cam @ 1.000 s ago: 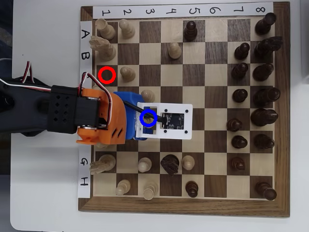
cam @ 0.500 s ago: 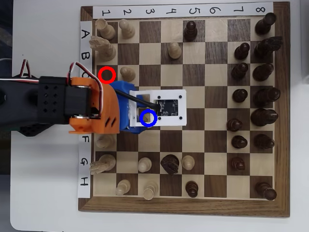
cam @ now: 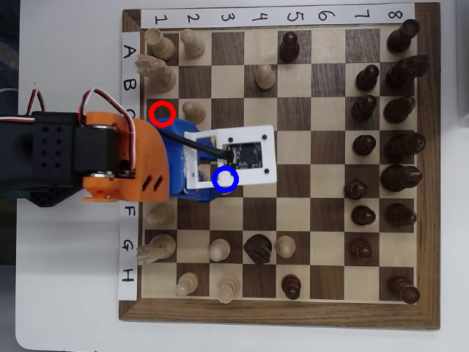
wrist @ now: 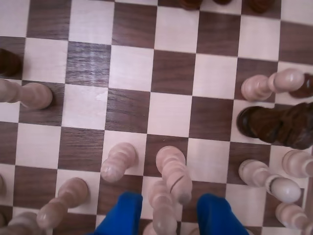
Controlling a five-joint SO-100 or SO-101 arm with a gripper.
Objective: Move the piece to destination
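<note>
In the overhead view the piece (cam: 226, 178), a pale bishop, stands inside the blue circle on the destination (cam: 233, 186), a dark square. My gripper (cam: 202, 174) sits just left of it, under the white camera mount, and is not touching it. In the wrist view the blue fingers (wrist: 123, 215) stand apart at the bottom edge, so my gripper (wrist: 169, 197) is open. The piece (wrist: 171, 169) stands on a dark square just ahead of the fingertips. A pale pawn (wrist: 162, 210) shows low between the fingers. The red-circled dark square (cam: 162, 113) is bare.
Pale pawns stand close by: one (cam: 193, 111) right of the red circle and one (cam: 157, 213) below the arm. Another pawn (wrist: 117, 161) is just left of the piece. A dark knight (cam: 258, 249) and more pale pieces fill the lower rows. Dark pieces line the board's right side.
In the overhead view the arm has drawn back to the left and slightly upward. The blue-circled square is still partly covered by the white camera mount.
</note>
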